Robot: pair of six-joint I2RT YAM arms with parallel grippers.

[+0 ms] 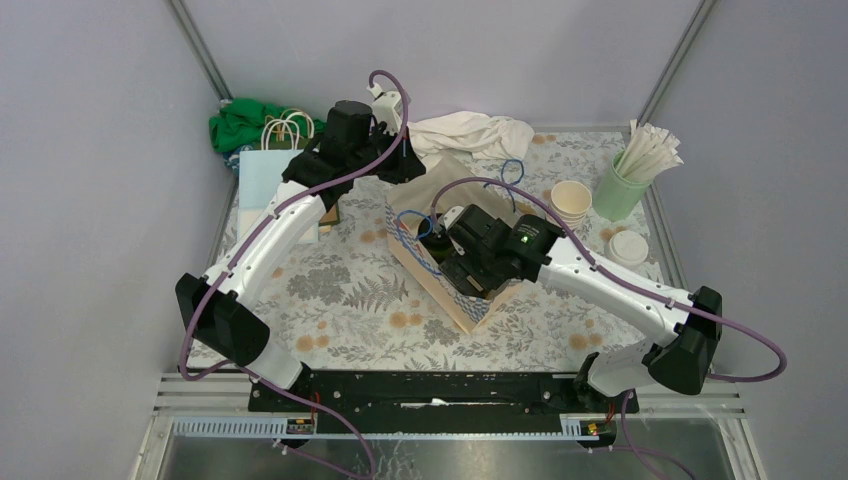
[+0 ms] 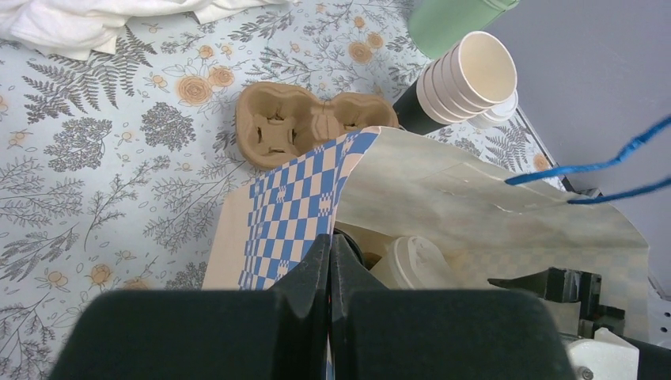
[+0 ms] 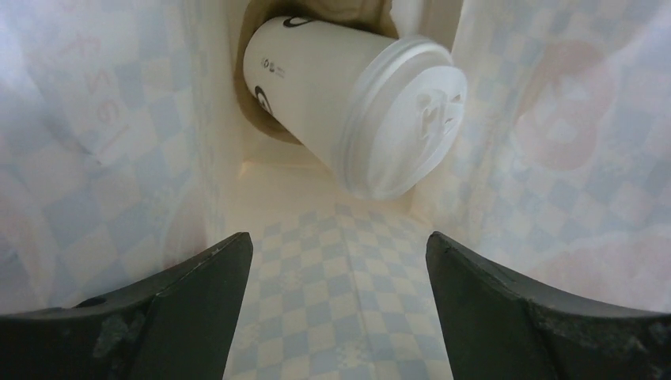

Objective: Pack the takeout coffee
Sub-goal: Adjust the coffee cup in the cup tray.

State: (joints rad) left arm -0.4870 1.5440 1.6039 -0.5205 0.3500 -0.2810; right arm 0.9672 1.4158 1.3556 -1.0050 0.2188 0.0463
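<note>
Inside the checked paper bag [image 3: 546, 158], the right gripper [image 3: 339, 241] gapes wide and empty; just ahead, a lidded cup [image 3: 332, 87] lies tilted in a brown carrier [image 3: 348, 14]. The left gripper [image 2: 330, 257] pinches the bag's rim; beyond it, an empty pulp tray [image 2: 305, 131], then stacked cups [image 2: 467, 75].

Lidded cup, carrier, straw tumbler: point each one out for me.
Lidded cup [image 3: 340, 99]: right wrist view, on its side wall.
Carrier [image 2: 312, 127]: left wrist view, on the ridge between wells.
Straw tumbler [image 1: 615, 195]: top external view, on its green wall.
</note>
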